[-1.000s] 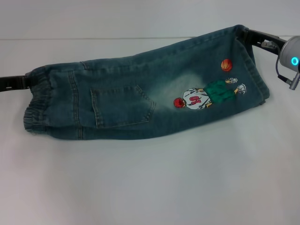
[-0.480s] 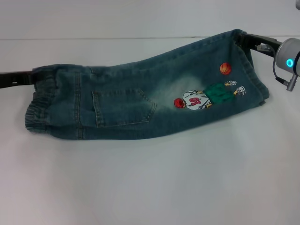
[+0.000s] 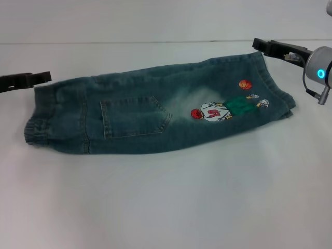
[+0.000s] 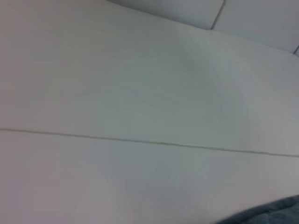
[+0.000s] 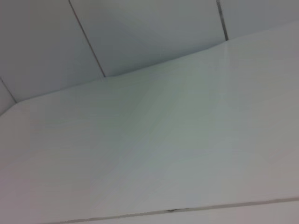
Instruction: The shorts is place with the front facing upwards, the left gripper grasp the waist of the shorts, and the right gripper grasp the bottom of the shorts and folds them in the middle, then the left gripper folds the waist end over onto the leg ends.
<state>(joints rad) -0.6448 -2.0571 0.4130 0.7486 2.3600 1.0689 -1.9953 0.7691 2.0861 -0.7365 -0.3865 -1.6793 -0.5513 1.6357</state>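
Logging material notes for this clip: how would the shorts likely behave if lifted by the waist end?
The shorts would probably hang floppy: they lie flat, folded lengthwise, with soft creases. The denim looks thick, so likely fairly heavy for cloth. The gathered waist should offer a bunchy, non-slippery grip.

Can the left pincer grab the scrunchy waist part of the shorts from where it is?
Probably yes. The left pincer hangs just beside the waist of the shorts, apart from the cloth, and nothing lies between them on the table.
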